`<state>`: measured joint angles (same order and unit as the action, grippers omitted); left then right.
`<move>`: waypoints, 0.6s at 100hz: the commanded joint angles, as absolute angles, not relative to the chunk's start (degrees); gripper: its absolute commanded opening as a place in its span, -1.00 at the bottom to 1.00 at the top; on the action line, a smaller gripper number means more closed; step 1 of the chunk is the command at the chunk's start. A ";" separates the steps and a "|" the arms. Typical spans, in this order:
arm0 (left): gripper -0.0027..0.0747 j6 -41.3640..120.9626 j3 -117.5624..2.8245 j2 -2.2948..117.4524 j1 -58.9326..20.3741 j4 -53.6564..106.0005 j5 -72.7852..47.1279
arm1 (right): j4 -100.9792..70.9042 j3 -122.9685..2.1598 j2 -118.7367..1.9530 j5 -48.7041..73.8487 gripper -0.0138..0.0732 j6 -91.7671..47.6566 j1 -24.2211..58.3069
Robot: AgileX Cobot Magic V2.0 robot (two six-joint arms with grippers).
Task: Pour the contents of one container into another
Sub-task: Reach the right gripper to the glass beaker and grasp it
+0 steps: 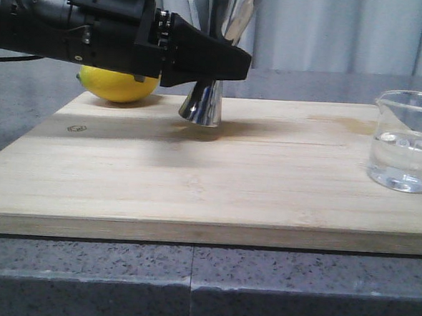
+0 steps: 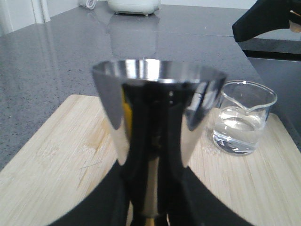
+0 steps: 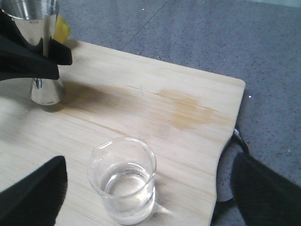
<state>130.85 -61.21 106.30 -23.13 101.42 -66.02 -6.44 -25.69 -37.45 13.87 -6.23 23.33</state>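
The steel jigger [image 1: 202, 106] stands upright on the wooden board [image 1: 195, 178], next to the lemon. My left gripper [image 1: 232, 65] reaches in from the left and is shut on the jigger's narrow waist. In the left wrist view the jigger [image 2: 157, 108] fills the middle, with the black fingers [image 2: 101, 202] pressed against both sides. The clear glass beaker [image 1: 407, 141] holds a little clear liquid and stands at the board's right end. My right gripper [image 3: 148, 193] is open near the beaker [image 3: 123, 181] without touching it, and the beaker is nearer one finger [image 3: 33, 190].
A yellow lemon [image 1: 118, 86] lies at the board's back left, partly behind the left arm. The board [image 3: 188, 113] has a brownish stain [image 3: 188, 110] and rests on a grey speckled counter [image 1: 189, 285]. The right arm [image 2: 268, 19] shows dark above the beaker.
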 commanded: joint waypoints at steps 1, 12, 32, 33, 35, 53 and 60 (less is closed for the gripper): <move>-0.98 130.61 -62.84 103.73 -23.72 106.03 -72.19 | -7.30 -25.99 -37.46 5.97 0.79 -7.04 23.40; -0.98 130.61 -62.84 103.73 -23.72 106.03 -72.19 | -7.30 -25.01 -37.46 4.30 0.79 -7.04 24.64; -0.98 130.61 -62.84 103.73 -23.72 106.03 -72.19 | -7.41 -21.30 -37.46 -1.48 0.79 -7.04 29.08; -0.98 130.61 -62.84 103.73 -23.72 106.03 -72.19 | -7.41 -21.12 -37.46 -1.78 0.79 -7.04 29.20; -0.98 130.61 -62.84 103.73 -23.72 106.03 -72.19 | -7.41 -20.62 -37.46 -2.63 0.79 -7.04 29.32; -0.98 130.61 -62.84 103.73 -23.72 106.03 -72.19 | -7.41 -16.86 -37.46 -8.77 0.79 -7.04 29.37; -0.98 130.61 -62.84 103.73 -23.72 106.03 -72.19 | -7.41 -15.79 -37.68 -10.98 0.79 -7.04 29.37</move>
